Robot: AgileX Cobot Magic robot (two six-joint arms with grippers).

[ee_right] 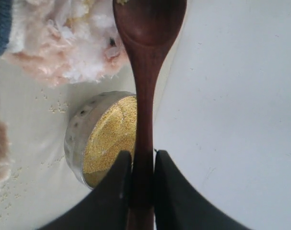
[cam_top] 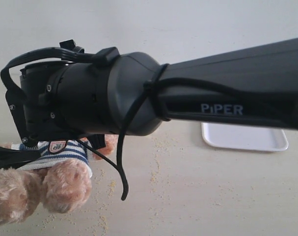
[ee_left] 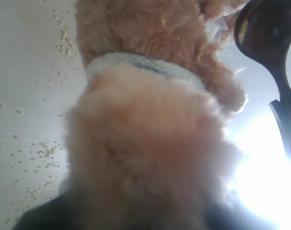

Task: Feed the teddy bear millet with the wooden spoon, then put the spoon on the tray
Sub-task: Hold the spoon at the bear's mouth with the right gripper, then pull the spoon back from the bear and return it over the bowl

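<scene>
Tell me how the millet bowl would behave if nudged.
The steel bowl looks round-sided, so it may rock or slide. The millet fills it nearly to the rim, so grains would probably spill easily.

The exterior view looks across and down over the pale table (cam_top: 198, 196) toward a plain wall. A black arm casing marked PIPER (cam_top: 212, 103) sits so near the lens that it fills the middle band, and the flat white rectangular tray (cam_top: 244, 138) shows behind it. The left wrist view is pressed up against the tan curly-furred teddy bear (ee_left: 145, 158), which is blurred by closeness. The right wrist view looks out along the right hand (ee_right: 141, 160) and the dark reddish-brown glossy wooden spoon (ee_right: 147, 48), down onto the table. All three views share the teddy bear and the table; both wrist views share the wooden spoon.
</scene>
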